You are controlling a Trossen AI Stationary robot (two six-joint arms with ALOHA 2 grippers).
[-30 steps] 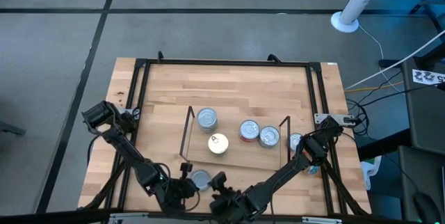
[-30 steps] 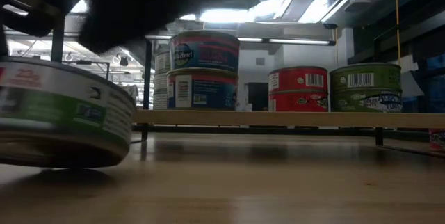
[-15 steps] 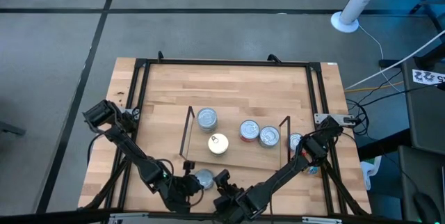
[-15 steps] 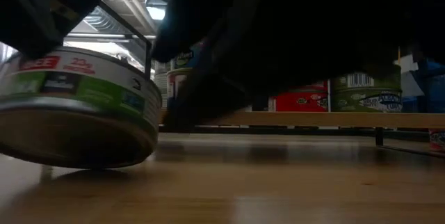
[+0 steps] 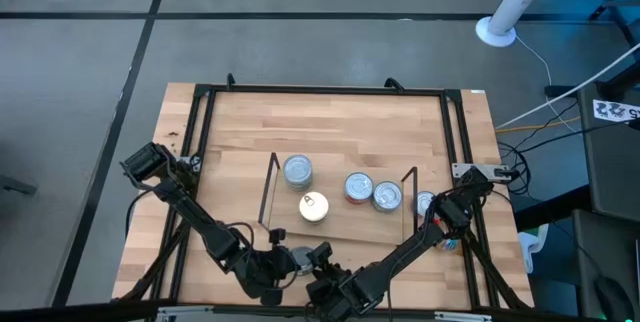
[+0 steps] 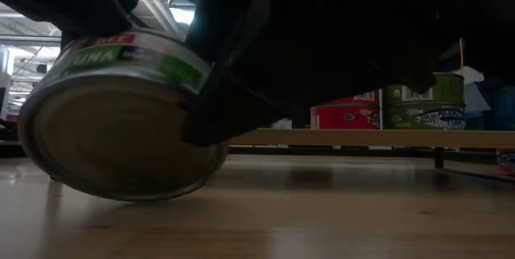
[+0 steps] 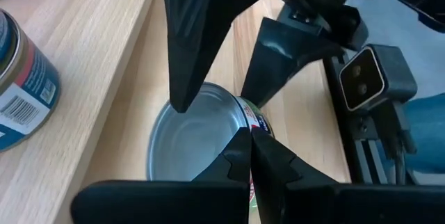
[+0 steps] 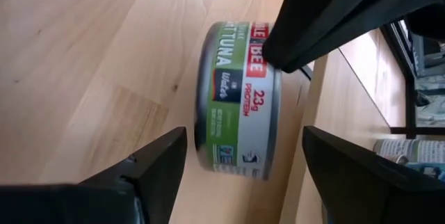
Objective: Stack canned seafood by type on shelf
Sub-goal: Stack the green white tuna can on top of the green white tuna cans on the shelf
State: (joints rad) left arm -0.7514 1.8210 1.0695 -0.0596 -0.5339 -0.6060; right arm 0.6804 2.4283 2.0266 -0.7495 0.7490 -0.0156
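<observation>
Currently both arms meet at the near edge of the light butcher-block wooden worktop (image 5: 330, 127), just in front of the shelf. Left hand (image 5: 283, 262) has its fingers fully closed, tips pressed together; they rest against the rim of a flat round silver-topped tin with a green and red side label (image 6: 121, 114). That tin is tilted: the low view shows its pale underside lifted toward the camera, one edge down on the worktop. Whether the closed fingers actually pinch the rim or only push on it I cannot tell.

Right hand (image 5: 318, 262) sits just right of the same tin, fingers spread wide. In the right wrist view the tin (image 8: 236, 99) lies beyond the two spread fingers, not clamped by them.

Low light-wood shelf board with thin black wire uprights (image 5: 340, 224) lies mid-worktop, just beyond the hands. On it:
- silver-topped stack with white-and-green labels (image 5: 297, 170), far left
- gold-topped tin (image 5: 314, 206), near left
- silver-topped tin with red label (image 5: 359, 187), centre-right
- silver-topped tin with green label (image 5: 387, 196), touching the red one on its right

One more tin (image 5: 426, 203) stands off the shelf, just outside its right upright.
</observation>
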